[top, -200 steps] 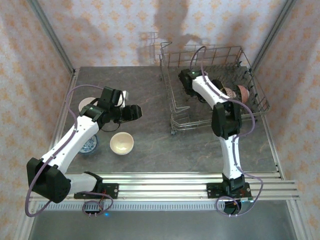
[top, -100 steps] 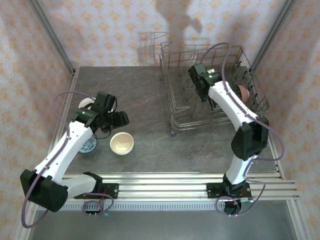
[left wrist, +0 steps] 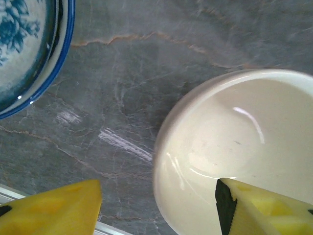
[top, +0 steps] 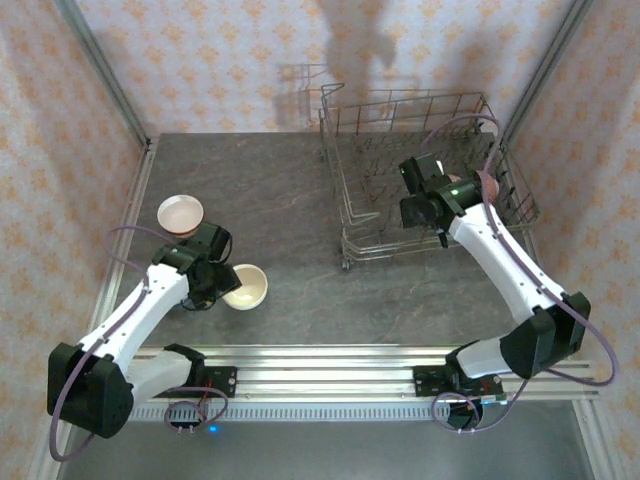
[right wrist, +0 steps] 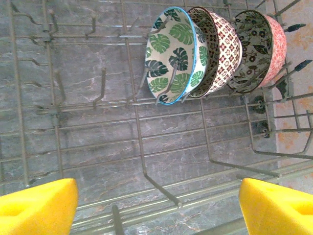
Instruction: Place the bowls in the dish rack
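Observation:
A plain white bowl (top: 245, 287) (left wrist: 244, 142) sits on the table. My left gripper (top: 222, 283) (left wrist: 157, 190) is open and straddles its left rim, one yellow finger (left wrist: 266, 210) inside the bowl and the other outside. A blue-white bowl (left wrist: 22, 49) lies just left of it, and a pinkish bowl (top: 180, 214) lies farther back. My right gripper (top: 425, 207) (right wrist: 159, 198) hangs open and empty over the dish rack (top: 400, 100) (right wrist: 142, 147). Three bowls stand on edge between the tines: green leafy (right wrist: 173, 54), brown-white (right wrist: 217, 49), pinkish floral (right wrist: 259, 49).
The rack's tall wire sides (top: 345, 190) surround my right gripper, with upright tines (right wrist: 100, 85) below it. The aluminium rail (top: 330, 365) runs along the near table edge. Bare grey table (top: 280, 190) lies between the bowls and the rack.
My left arm has swung back and down from mid-table onto the white bowl's rim. My right gripper has drawn back and up over the rack.

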